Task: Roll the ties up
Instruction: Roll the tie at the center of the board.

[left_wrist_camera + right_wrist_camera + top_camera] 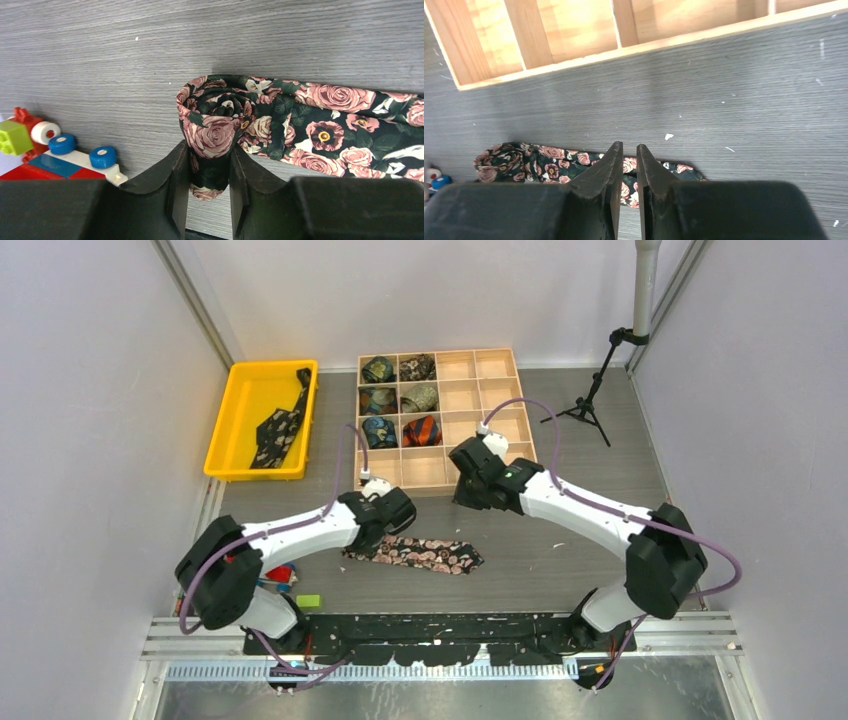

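Note:
The dark floral tie [430, 554] lies flat on the grey table, its left end wound into a small upright coil [215, 117]. My left gripper [385, 525] is shut on that coil; in the left wrist view the gripper [207, 150] pinches its lower part while the rest of the tie [350, 125] trails right. My right gripper [470, 490] hangs above the table by the wooden box's front edge, shut to a narrow slit and empty; in its wrist view the gripper [626, 146] is above the tie [534, 160]. The black dotted tie [278, 430] lies unrolled in the yellow bin [225, 420].
The wooden divided box [480, 400] at the back holds several rolled ties such as one [379, 369] in its left compartments. Toy blocks [280, 575] and a green brick [308, 601] lie by the left arm's base, also in the left wrist view [60, 155]. A black tripod [590, 400] stands at the back right.

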`<act>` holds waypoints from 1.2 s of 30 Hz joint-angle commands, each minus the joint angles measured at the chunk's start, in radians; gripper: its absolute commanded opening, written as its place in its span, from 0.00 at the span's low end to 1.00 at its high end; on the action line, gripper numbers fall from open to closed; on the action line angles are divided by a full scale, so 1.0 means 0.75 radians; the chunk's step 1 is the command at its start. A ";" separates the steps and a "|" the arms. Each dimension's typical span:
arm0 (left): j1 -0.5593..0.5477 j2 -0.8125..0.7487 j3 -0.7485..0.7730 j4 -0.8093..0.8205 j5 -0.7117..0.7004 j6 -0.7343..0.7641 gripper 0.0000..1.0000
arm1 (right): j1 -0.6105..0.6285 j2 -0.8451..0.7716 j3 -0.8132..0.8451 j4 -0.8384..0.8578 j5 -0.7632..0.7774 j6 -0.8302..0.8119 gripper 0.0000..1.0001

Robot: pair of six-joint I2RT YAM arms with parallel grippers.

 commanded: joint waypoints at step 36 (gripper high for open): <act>-0.319 0.469 0.427 -0.332 -0.255 -0.226 0.53 | -0.041 -0.238 0.173 -0.175 0.090 -0.008 0.22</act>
